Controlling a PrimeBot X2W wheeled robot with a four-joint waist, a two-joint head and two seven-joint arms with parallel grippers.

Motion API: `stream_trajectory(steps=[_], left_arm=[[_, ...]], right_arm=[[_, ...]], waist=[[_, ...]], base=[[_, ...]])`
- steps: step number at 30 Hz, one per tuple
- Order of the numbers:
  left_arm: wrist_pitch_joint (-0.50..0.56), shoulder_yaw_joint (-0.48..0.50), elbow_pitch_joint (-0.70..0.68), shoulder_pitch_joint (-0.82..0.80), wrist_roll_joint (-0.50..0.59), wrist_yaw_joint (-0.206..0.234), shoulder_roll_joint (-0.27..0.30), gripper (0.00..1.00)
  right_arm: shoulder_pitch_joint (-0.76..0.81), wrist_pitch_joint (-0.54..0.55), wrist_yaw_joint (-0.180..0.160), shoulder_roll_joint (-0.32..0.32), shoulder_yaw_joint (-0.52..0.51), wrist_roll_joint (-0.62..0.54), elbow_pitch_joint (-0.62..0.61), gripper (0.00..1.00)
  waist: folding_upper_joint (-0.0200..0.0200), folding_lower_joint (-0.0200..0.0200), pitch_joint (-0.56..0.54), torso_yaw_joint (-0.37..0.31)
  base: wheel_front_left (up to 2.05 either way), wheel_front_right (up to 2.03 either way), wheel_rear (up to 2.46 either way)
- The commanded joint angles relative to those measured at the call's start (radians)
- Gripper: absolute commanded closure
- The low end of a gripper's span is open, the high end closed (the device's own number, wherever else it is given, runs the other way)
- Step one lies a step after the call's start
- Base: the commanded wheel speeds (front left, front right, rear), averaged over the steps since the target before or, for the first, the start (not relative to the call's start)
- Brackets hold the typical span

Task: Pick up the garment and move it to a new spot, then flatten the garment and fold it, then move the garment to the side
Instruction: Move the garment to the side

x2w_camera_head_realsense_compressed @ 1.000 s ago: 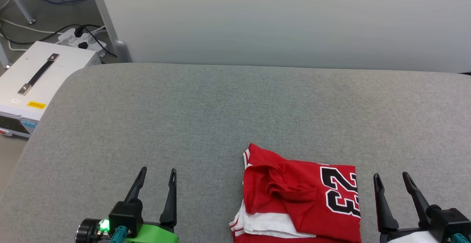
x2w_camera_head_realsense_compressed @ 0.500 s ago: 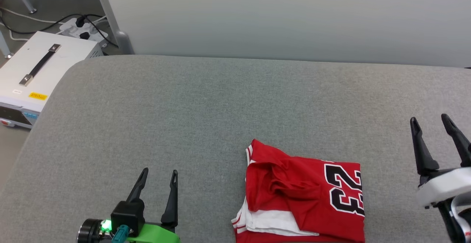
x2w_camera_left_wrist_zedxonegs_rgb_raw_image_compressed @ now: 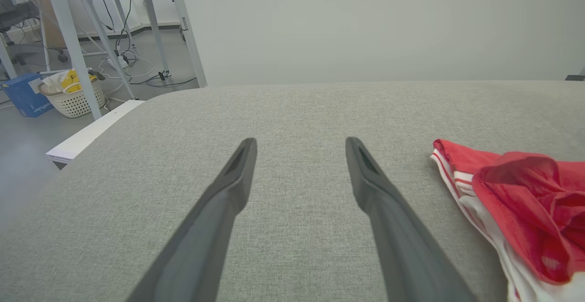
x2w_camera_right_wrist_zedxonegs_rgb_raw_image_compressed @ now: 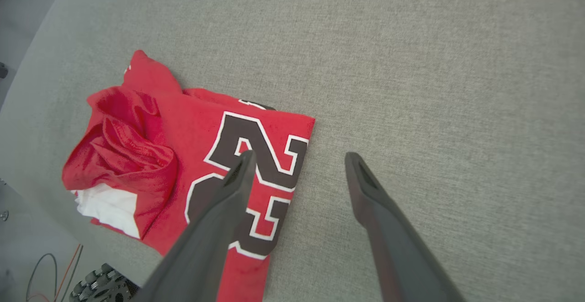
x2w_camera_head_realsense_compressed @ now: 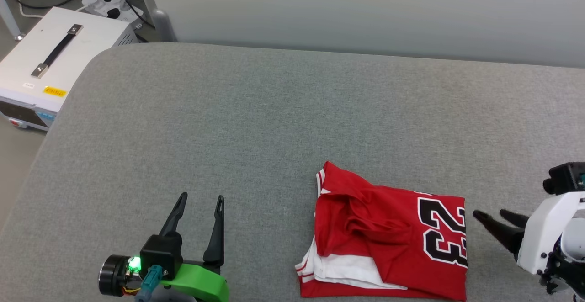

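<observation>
Garment (x2w_camera_head_realsense_compressed: 388, 242) folded into rumpled red rectangle, on coarse grey cushion (x2w_camera_head_realsense_compressed: 228, 133), left fingers (x2w_camera_left_wrist_zedxonegs_rgb_raw_image_compressed: 231, 192) and right fingers (x2w_camera_right_wrist_zedxonegs_rgb_raw_image_compressed: 231, 192) spread

A grey fabric surface (x2w_camera_head_realsense_compressed: 274, 110) is backed by a pale wall (x2w_camera_head_realsense_compressed: 365, 9). Left of the surface, a white box (x2w_camera_head_realsense_compressed: 55, 55) and a power strip (x2w_camera_head_realsense_compressed: 109, 2) are seen on the floor (x2w_camera_head_realsense_compressed: 13, 165).

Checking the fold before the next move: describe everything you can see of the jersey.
The jersey is thin red fabric with black, white-outlined numerals 23, white panels and red-and-white striped trim on its left. Roughly folded into a rectangle, smooth on the right, bunched on the left, it lies near the front edge of the gray cushioned surface. The open right gripper points at its right edge, not touching.
</observation>
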Motion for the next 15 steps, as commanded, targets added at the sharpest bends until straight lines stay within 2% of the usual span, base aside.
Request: stream_trajectory(steps=[1,7,15], left_arm=[[-0.006,-0.001,0.001,-0.021,0.001,-0.003,-0.005,0.0],[-0.006,-0.002,0.003,-0.035,0.001,-0.003,-0.006,0.0],[-0.006,-0.006,0.007,-0.058,0.002,-0.005,-0.008,0.0]], right_arm=[[0.017,0.022,-0.001,0.009,0.011,0.025,0.01,0.0],[0.022,0.074,-0.001,0.03,0.056,0.066,0.058,0.0],[-0.024,0.055,-0.001,0.069,0.137,0.098,0.141,0.0]], waist=[[0.0,0.0,0.02,0.018],[0.0,0.0,0.052,0.039],[0.0,0.0,0.086,0.054]], base=[[0.0,0.0,0.0],[0.0,0.0,0.0],[0.0,0.0,0.0]])
